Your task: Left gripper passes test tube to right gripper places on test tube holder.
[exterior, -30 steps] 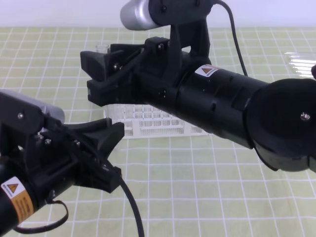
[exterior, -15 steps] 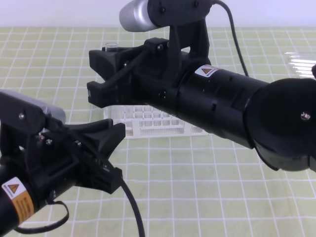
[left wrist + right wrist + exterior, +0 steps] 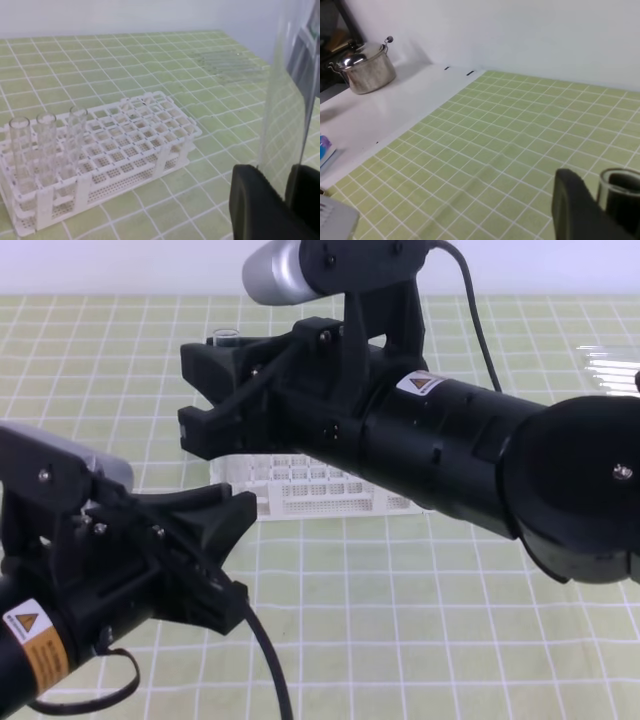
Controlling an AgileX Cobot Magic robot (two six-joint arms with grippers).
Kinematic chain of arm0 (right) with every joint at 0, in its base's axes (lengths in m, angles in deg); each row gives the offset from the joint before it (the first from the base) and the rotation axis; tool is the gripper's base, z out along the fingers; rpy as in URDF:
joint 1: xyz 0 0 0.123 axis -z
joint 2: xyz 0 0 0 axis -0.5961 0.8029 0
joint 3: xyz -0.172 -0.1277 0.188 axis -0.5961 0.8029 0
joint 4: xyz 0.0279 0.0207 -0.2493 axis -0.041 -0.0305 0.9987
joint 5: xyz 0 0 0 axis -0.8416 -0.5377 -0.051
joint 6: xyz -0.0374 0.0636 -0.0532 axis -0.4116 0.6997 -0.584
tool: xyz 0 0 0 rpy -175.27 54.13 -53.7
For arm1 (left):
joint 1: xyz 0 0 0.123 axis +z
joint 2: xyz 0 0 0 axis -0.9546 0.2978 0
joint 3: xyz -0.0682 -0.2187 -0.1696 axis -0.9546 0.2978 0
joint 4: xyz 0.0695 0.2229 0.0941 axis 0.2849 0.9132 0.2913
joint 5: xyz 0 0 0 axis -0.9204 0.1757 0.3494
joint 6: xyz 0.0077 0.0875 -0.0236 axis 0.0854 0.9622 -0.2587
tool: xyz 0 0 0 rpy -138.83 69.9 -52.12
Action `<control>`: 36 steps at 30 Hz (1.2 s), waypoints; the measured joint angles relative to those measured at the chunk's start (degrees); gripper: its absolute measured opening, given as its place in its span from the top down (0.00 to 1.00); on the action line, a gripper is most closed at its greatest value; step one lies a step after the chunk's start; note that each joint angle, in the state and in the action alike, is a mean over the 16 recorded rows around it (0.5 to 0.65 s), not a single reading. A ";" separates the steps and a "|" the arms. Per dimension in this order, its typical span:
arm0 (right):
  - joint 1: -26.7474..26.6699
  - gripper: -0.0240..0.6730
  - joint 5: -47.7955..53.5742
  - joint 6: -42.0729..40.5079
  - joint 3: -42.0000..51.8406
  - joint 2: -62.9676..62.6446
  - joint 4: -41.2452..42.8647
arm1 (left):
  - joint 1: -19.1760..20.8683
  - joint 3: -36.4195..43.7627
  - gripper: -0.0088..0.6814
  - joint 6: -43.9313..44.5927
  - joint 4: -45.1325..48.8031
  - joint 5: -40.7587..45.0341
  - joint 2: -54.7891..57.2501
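R gripper (image 3: 205, 390) pinches test tube (image 3: 226, 337) (rim up); L gripper (image 3: 225, 560) closed on its lower end, near test tube holder (image 3: 320, 490).

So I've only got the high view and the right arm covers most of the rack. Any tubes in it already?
Observer: Yes. The left wrist view shows three tubes standing upright in the rack, at its left end in that view.
Operator: And the other holes?
Observer: Every other hole that view shows is empty.
Operator: Is the right hand really holding the tube? I only see a rim.
Observer: The right wrist view shows the tube upright, close against a finger of the right hand, its open rim on top.
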 joint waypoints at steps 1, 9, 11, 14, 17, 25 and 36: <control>0.00 0.95 0.19 0.01 0.00 0.00 -0.01 | 0.01 0.00 0.97 -0.01 0.03 -0.27 0.00; -0.01 0.95 1.42 0.01 0.00 -0.04 0.19 | 0.02 -0.03 0.94 -0.01 0.14 -1.78 -0.34; -0.02 0.95 1.66 -0.02 0.00 -0.19 0.47 | 0.02 -0.02 0.93 -0.02 0.16 -1.97 -0.78; -0.04 0.95 1.90 -0.21 0.00 -0.53 0.94 | 0.02 0.01 0.93 -0.01 0.14 -1.97 -2.32; -0.04 0.95 1.98 -0.51 0.00 -1.02 1.47 | 0.02 0.03 0.93 0.05 0.14 -1.98 -5.16; 0.01 0.95 2.25 -1.82 0.00 -2.43 2.73 | 0.02 1.88 0.93 0.20 0.01 -2.09 -17.69; 0.04 0.95 3.83 -3.00 0.00 -2.93 3.27 | 0.03 10.52 0.94 0.29 -2.47 -3.13 -35.54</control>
